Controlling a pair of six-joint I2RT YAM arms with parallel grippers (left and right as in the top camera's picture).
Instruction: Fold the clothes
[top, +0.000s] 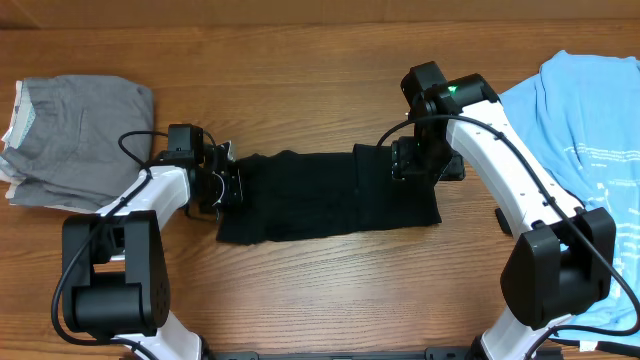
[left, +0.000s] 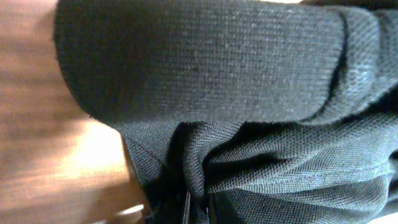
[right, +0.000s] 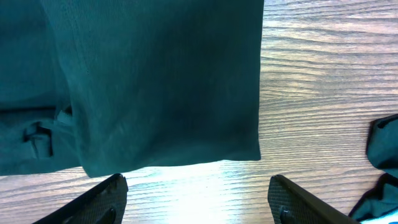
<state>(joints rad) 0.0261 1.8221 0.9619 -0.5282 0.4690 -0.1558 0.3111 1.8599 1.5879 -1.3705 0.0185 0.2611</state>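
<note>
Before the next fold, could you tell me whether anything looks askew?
Mildly: the black shirt lies as an uneven strip, bunched where the left gripper pinches its end. The blue shirt lies crumpled, unfolded, at the right.

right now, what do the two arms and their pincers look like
Both have curved white links between bulky black joint housings, with thin black cables looping alongside. The left arm ends in a black left pincer; the right arm in a black right pincer with flat, dark wedge fingers. A small green light glows near the right wrist.
</note>
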